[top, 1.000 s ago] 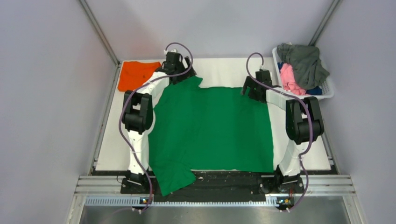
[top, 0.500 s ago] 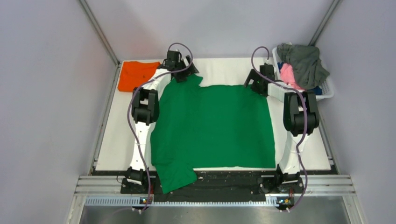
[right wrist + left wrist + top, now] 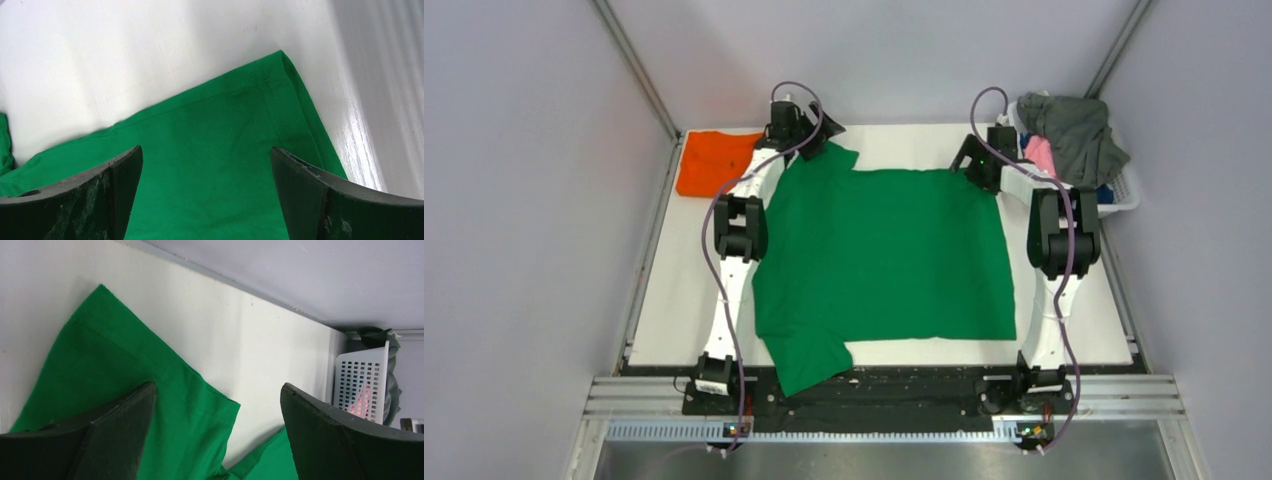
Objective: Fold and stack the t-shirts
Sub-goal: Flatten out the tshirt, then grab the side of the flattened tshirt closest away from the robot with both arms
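A bright green t-shirt (image 3: 884, 260) lies spread flat on the white table, one sleeve hanging over the near edge. My left gripper (image 3: 809, 140) stands open over its far left sleeve (image 3: 125, 370), fingers wide apart (image 3: 217, 387). At the shirt's far right corner (image 3: 240, 115) my right gripper (image 3: 979, 165) is open too (image 3: 206, 149), with green cloth below the gap and nothing pinched. An orange t-shirt (image 3: 714, 160) lies folded at the far left. Grey (image 3: 1074, 135) and pink (image 3: 1036, 155) tees sit piled in the basket.
A white plastic basket (image 3: 1124, 195) stands at the far right corner; its side shows in the left wrist view (image 3: 360, 380). Grey walls close in the table on three sides. A metal rail (image 3: 884, 395) runs along the near edge by the arm bases.
Both arms have stretched further toward the back wall, and the green t-shirt has slid back with them, its near hem now further from the rail. Both grippers stayed open.
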You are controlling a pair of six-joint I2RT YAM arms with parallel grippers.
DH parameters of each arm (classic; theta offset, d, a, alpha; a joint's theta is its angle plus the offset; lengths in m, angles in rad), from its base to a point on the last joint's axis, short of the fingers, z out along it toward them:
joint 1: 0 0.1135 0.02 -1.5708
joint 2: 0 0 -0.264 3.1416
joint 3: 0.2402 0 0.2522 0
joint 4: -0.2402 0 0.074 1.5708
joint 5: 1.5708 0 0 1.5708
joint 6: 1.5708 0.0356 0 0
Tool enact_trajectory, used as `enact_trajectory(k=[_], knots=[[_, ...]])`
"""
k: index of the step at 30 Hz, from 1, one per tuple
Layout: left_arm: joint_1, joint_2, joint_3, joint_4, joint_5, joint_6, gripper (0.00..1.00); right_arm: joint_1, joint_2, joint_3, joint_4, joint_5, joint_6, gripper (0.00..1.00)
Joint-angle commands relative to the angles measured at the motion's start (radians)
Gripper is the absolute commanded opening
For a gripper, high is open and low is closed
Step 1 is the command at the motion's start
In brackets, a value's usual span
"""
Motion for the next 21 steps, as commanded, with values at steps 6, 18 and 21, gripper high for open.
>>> enact_trajectory(k=[6,18,21], knots=[[0.003,-0.188,-0.004,-0.024,-0.009,0.053,0.99,-0.011,-0.181,-0.002,-0.125,-0.035,-0.066,0.97],[-0.214,-1.255,-1.23,-0.13,-0.374,0.239,0.99,-0.01,-0.788,-0.63,-0.107,-0.057,-0.003,0.99],[-0.333,-1.446,-1.482,-0.186,-0.51,0.187,0.97,-0.011,-0.855,-0.699,-0.127,-0.064,-0.008,0.99]])
